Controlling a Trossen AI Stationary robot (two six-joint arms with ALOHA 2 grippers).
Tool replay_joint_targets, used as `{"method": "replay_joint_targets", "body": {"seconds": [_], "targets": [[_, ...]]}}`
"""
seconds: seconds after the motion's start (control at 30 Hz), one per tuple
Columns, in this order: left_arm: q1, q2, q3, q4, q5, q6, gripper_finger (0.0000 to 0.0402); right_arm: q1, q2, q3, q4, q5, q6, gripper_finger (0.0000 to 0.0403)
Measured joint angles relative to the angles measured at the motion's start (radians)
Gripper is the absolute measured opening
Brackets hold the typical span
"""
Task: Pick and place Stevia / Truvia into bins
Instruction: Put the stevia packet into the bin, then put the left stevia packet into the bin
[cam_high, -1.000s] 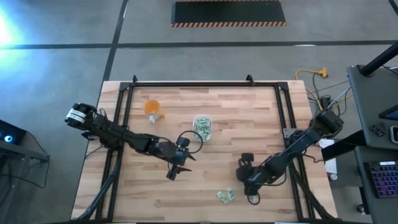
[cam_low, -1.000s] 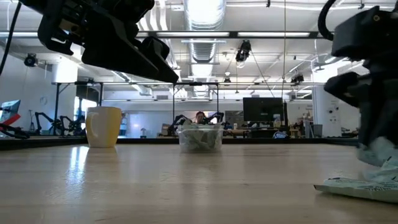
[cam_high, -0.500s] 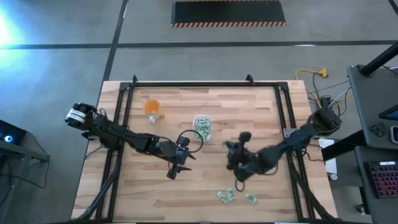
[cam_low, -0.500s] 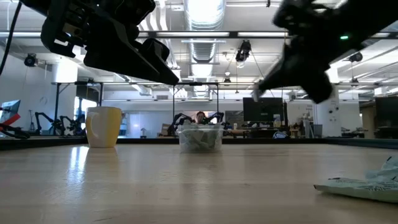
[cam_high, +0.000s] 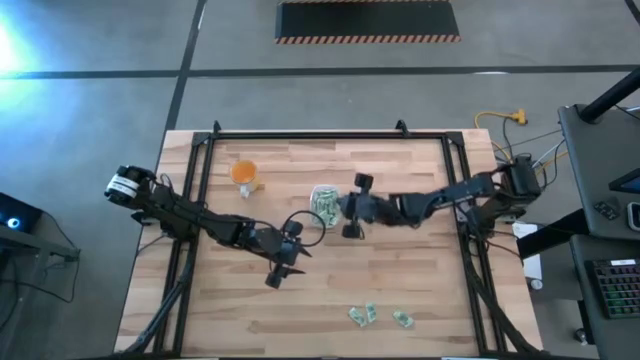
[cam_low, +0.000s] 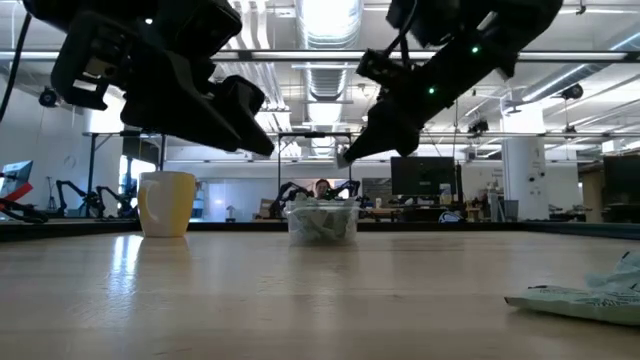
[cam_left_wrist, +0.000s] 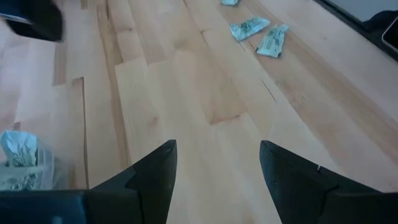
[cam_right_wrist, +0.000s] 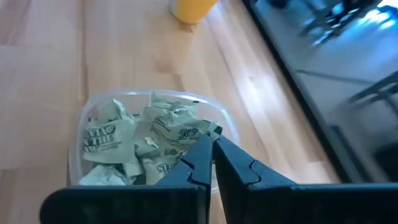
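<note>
Loose sachets (cam_high: 362, 315) lie near the front edge of the table (cam_high: 400, 170), right of centre, a third (cam_high: 403, 319) just beside them; no print legible on these. Left gripper (cam_high: 276, 276) hangs above bare wood left of centre, fingers (cam_left_wrist: 152, 177) spread apart, nothing between them, arm stretched in from the left edge and angled toward the front. The clear bin (cam_right_wrist: 155, 143) sits near the table's middle, slightly toward the back, heaped with crumpled green-and-white sachets (cam_right_wrist: 149, 140); partial print readable on two in the right wrist view: "STEVIA" and "IN THE". Right gripper (cam_right_wrist: 213, 149) is poised over the bin's right rim, fingers pressed together; whether a sachet is pinched at the tips cannot be told. Right arm reaches in low and nearly straight from the right edge. Orange cup (cam_high: 244, 173) stands toward the back left, well apart from the bin.
</note>
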Motion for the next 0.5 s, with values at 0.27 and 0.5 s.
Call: {"method": "replay_joint_targets", "body": {"seconds": [0.27, 0.5], "targets": [[0.0, 0.0, -0.034, 0.017, -0.036, -0.047, 0.0212, -0.123, 0.002, -0.001, 0.0, -0.242, 0.006, 0.001], [0.0, 0.0, -0.037, 0.063, -0.053, -0.056, 0.0212, -0.128, 0.046, -0.002, 0.086, -0.359, -0.059, 0.0062]]}}
